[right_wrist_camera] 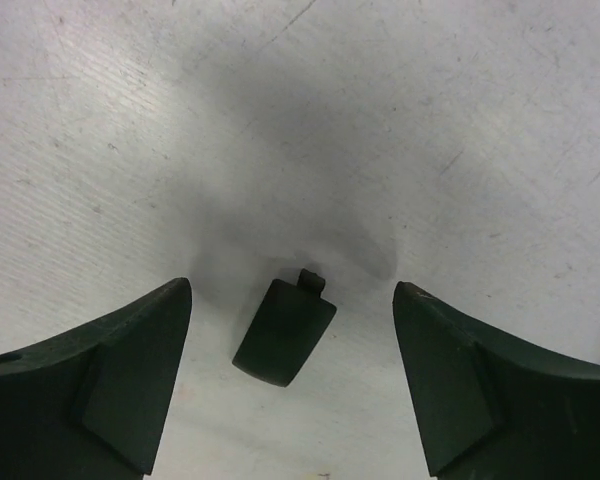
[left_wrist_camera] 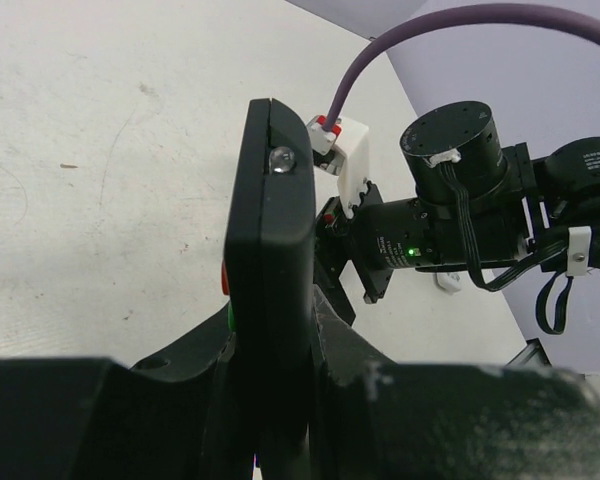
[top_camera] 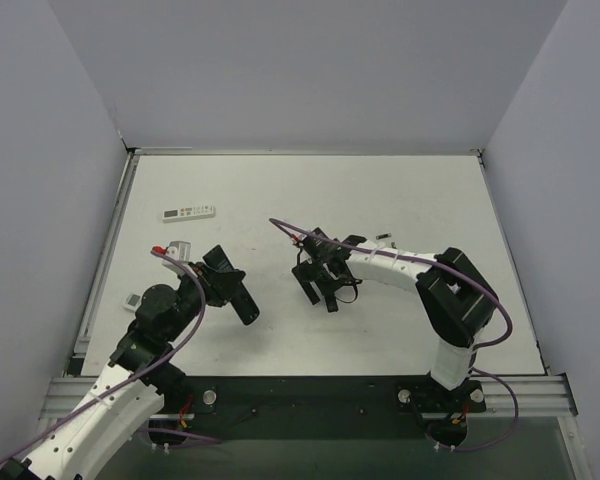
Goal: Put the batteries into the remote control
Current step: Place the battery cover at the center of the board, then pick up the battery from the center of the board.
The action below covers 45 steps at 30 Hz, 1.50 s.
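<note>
The remote control (left_wrist_camera: 270, 250), long and black, stands on its edge between the fingers of my left gripper (left_wrist_camera: 270, 400), which is shut on it. From above, the remote (top_camera: 242, 300) points toward the table's front edge from that gripper (top_camera: 228, 285). My right gripper (right_wrist_camera: 292, 288) hangs open just above the table. A small black battery cover (right_wrist_camera: 283, 332) lies flat between its fingers, touching neither. The top view shows the right gripper (top_camera: 325, 288) to the right of the remote. I cannot make out the batteries in any view.
A long white remote (top_camera: 188, 212) lies at the back left. A small white remote (top_camera: 130, 300) sits near the left edge. A small pale object (top_camera: 383, 238) lies behind the right arm. The right arm's wrist (left_wrist_camera: 450, 200) is close beside the held remote.
</note>
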Motion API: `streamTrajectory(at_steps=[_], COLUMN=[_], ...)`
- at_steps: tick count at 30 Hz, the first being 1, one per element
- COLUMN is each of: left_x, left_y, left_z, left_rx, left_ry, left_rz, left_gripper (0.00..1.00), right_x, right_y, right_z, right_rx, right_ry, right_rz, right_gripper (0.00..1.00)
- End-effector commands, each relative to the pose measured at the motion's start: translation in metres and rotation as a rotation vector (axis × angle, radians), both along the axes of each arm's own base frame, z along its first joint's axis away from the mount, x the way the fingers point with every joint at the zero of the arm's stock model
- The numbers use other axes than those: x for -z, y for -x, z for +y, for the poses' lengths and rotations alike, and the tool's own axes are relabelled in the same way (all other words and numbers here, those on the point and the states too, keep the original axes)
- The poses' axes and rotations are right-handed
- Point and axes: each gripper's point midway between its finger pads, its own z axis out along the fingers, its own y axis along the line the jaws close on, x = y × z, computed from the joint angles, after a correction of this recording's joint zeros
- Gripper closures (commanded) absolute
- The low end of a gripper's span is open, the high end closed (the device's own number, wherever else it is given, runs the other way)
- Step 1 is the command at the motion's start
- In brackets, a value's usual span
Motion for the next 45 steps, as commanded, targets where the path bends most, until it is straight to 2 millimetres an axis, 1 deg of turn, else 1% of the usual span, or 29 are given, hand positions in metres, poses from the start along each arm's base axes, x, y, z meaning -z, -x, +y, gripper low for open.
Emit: streamTrajectory(at_steps=[1,3,4,6,7,9,10,13,15,17,18,20,21,23,24,25,26,27,28,30,31,32,33,35,36,37,41,42,45], left_x=[-0.025,-0.039,-0.042,-0.054,-0.057,-0.065,-0.068,-0.072,-0.071,-0.078,-0.074,-0.078,-0.073,-0.078,-0.073,-0.080,-0.084,-0.079,-0.084,-0.085,-0.085,-0.084,-0.082,-0.079,-0.073,-0.069,-0.057,-0.055,-0.044], left_y=[0.004,0.008,0.010,0.013,0.014,0.018,0.018,0.021,0.022,0.021,0.020,0.018,0.014,0.010,0.004,0.002,-0.001,-0.001,-0.008,-0.012,-0.012,-0.012,-0.011,-0.012,-0.011,-0.011,-0.010,-0.010,-0.013], left_z=[0.009,0.009,0.010,0.013,0.014,0.013,0.011,0.003,-0.005,-0.011,-0.017,-0.023,-0.026,-0.030,-0.030,-0.031,-0.028,-0.032,-0.027,-0.031,-0.032,-0.033,-0.037,-0.038,-0.040,-0.041,-0.043,-0.043,-0.041], left_rx=[-0.013,0.005,0.007,0.007,0.008,0.028,0.038,0.094,0.135,0.162,0.195,0.223,0.246,0.269,0.289,0.304,0.308,0.367,0.357,0.390,0.405,0.421,0.454,0.478,0.503,0.514,0.557,0.561,0.557], left_ry=[-0.047,-0.055,-0.062,-0.064,-0.068,-0.076,-0.079,-0.087,-0.086,-0.074,-0.082,-0.080,-0.088,-0.067,-0.064,-0.046,-0.017,-0.006,0.005,-0.037,-0.044,-0.055,-0.060,-0.068,-0.069,-0.067,-0.075,-0.084,-0.118], left_rz=[-0.050,-0.102,-0.117,-0.162,-0.177,-0.216,-0.230,-0.255,-0.259,-0.290,-0.280,-0.296,-0.274,-0.281,-0.261,-0.284,-0.271,-0.244,-0.254,-0.259,-0.262,-0.268,-0.263,-0.259,-0.243,-0.240,-0.218,-0.213,-0.180], left_gripper=[1.00,1.00,1.00,1.00,1.00,1.00,1.00,1.00,1.00,1.00,1.00,1.00,1.00,1.00,1.00,1.00,1.00,1.00,1.00,1.00,1.00,1.00,1.00,1.00,1.00,1.00,1.00,1.00,1.00], right_x=[-0.038,-0.050,-0.065,-0.078,-0.091,-0.103,-0.114,-0.127,-0.123,-0.127,-0.125,-0.126,-0.125,-0.125,-0.123,-0.120,-0.119,-0.116,-0.110,-0.109,-0.101,-0.100,-0.097,-0.087,-0.087,-0.080,-0.072,-0.070,-0.064], right_y=[-0.005,-0.006,-0.010,-0.016,-0.016,-0.025,-0.029,-0.036,-0.041,-0.043,-0.049,-0.052,-0.058,-0.064,-0.066,-0.070,-0.073,-0.075,-0.078,-0.085,-0.087,-0.091,-0.093,-0.097,-0.100,-0.101,-0.105,-0.105,-0.110], right_z=[-0.003,-0.002,-0.003,-0.007,-0.005,-0.015,-0.022,-0.047,-0.073,-0.089,-0.107,-0.118,-0.134,-0.145,-0.151,-0.158,-0.161,-0.166,-0.172,-0.179,-0.182,-0.187,-0.187,-0.194,-0.196,-0.197,-0.201,-0.201,-0.200], right_rx=[0.006,0.025,0.047,0.130,0.131,0.235,0.262,0.319,0.416,0.497,0.569,0.638,0.691,0.723,0.744,0.773,0.782,0.796,0.820,0.834,0.840,0.849,0.844,0.826,0.819,0.796,0.769,0.762,0.728], right_ry=[-0.025,-0.063,-0.108,-0.165,-0.222,-0.300,-0.323,-0.317,-0.290,-0.325,-0.338,-0.399,-0.399,-0.385,-0.379,-0.379,-0.381,-0.370,-0.354,-0.336,-0.317,-0.311,-0.313,-0.277,-0.263,-0.240,-0.205,-0.201,-0.187], right_rz=[-0.082,-0.097,-0.129,-0.145,-0.146,-0.141,-0.163,-0.202,-0.232,-0.231,-0.220,-0.186,-0.188,-0.190,-0.185,-0.177,-0.173,-0.171,-0.158,-0.170,-0.152,-0.151,-0.137,-0.120,-0.123,-0.108,-0.085,-0.081,-0.057], right_gripper=[0.15,0.00,0.00,0.00,0.00,0.00,0.00,0.00,0.00,0.00,0.00,0.00,0.02,0.06,0.11,0.14,0.16,0.18,0.18,0.18,0.19,0.21,0.25,0.27,0.30,0.32,0.40,0.45,0.52])
